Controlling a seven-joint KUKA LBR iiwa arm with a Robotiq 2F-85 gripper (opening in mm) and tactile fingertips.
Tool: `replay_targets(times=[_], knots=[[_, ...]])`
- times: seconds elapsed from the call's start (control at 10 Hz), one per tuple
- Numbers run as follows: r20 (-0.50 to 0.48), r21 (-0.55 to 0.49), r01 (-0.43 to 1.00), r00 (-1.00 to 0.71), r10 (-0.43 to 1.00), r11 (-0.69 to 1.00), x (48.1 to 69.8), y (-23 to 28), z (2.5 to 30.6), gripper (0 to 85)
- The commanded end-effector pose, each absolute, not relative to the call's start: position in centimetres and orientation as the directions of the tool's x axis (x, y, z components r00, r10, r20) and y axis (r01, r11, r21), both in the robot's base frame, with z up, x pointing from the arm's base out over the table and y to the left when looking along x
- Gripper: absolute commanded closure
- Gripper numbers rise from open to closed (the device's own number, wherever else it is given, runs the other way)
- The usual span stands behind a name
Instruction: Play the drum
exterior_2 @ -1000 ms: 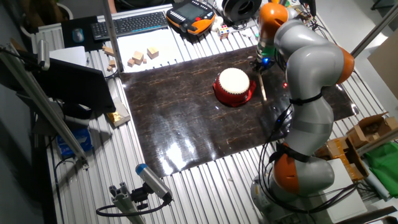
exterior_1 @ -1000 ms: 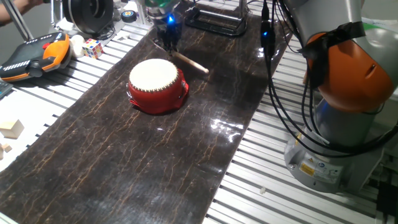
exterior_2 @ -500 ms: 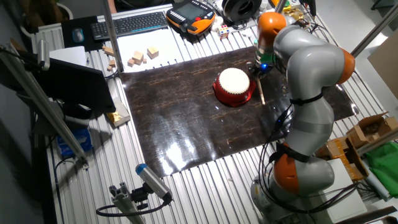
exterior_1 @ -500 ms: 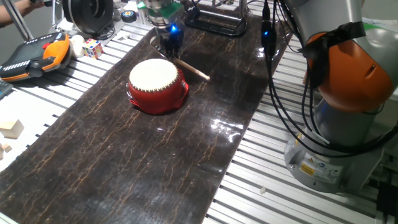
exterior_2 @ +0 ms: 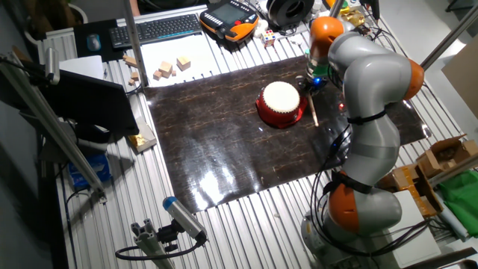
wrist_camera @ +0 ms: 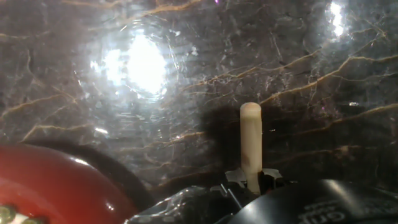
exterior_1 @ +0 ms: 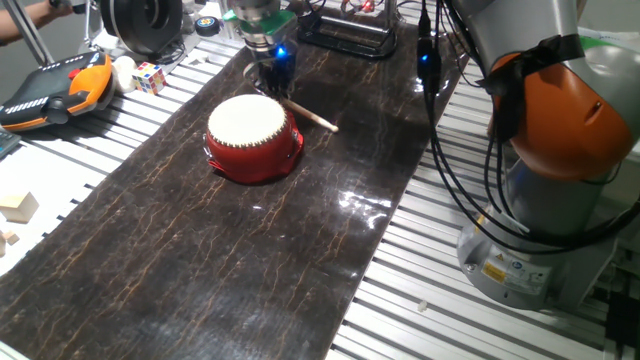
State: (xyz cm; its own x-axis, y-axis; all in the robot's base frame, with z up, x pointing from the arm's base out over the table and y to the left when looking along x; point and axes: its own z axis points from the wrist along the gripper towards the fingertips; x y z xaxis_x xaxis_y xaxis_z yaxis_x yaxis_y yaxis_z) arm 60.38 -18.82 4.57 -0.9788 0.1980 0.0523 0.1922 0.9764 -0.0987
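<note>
The drum [exterior_1: 253,136] has a glossy red body and a cream-white skin, and stands on the dark marble-patterned mat [exterior_1: 200,260]. It also shows in the other fixed view [exterior_2: 281,103], and its red side fills the bottom left of the hand view [wrist_camera: 56,186]. My gripper [exterior_1: 273,78] hangs just behind the drum's far rim, shut on one end of a thin wooden stick [exterior_1: 312,116]. The stick slants down onto the mat to the right of the drum. In the hand view the stick [wrist_camera: 250,140] juts out from between my fingers over the mat.
An orange teach pendant [exterior_1: 55,88], a colour cube [exterior_1: 150,76] and wooden blocks [exterior_1: 18,207] lie to the left of the mat. A black frame [exterior_1: 345,32] stands behind the gripper. Cables [exterior_1: 440,150] and the arm's base [exterior_1: 545,220] are on the right.
My gripper has come down a little with the stick, behind the drum's far rim. The stick's free end has shifted slightly right. The drum has not moved.
</note>
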Motion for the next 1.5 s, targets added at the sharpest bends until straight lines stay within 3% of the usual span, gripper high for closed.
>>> replay_targets(times=[0.0,0.1,0.5,0.7,1.0,1.4], knots=[[0.052,-0.101,0.194,-0.978,0.200,0.976,60.3,-18.8,4.5,61.7],[0.050,-0.112,0.197,-0.978,0.204,0.974,60.2,-18.6,4.3,56.3],[0.069,-0.110,0.183,-0.979,0.192,0.977,60.1,-18.5,4.4,58.3],[0.103,-0.063,0.181,-0.977,0.187,0.981,59.9,-18.5,6.7,63.7],[0.151,-0.009,0.155,-0.976,0.154,0.988,60.4,-18.5,11.5,84.3],[0.157,-0.025,0.152,-0.976,0.154,0.988,60.1,-16.1,15.8,84.3]])
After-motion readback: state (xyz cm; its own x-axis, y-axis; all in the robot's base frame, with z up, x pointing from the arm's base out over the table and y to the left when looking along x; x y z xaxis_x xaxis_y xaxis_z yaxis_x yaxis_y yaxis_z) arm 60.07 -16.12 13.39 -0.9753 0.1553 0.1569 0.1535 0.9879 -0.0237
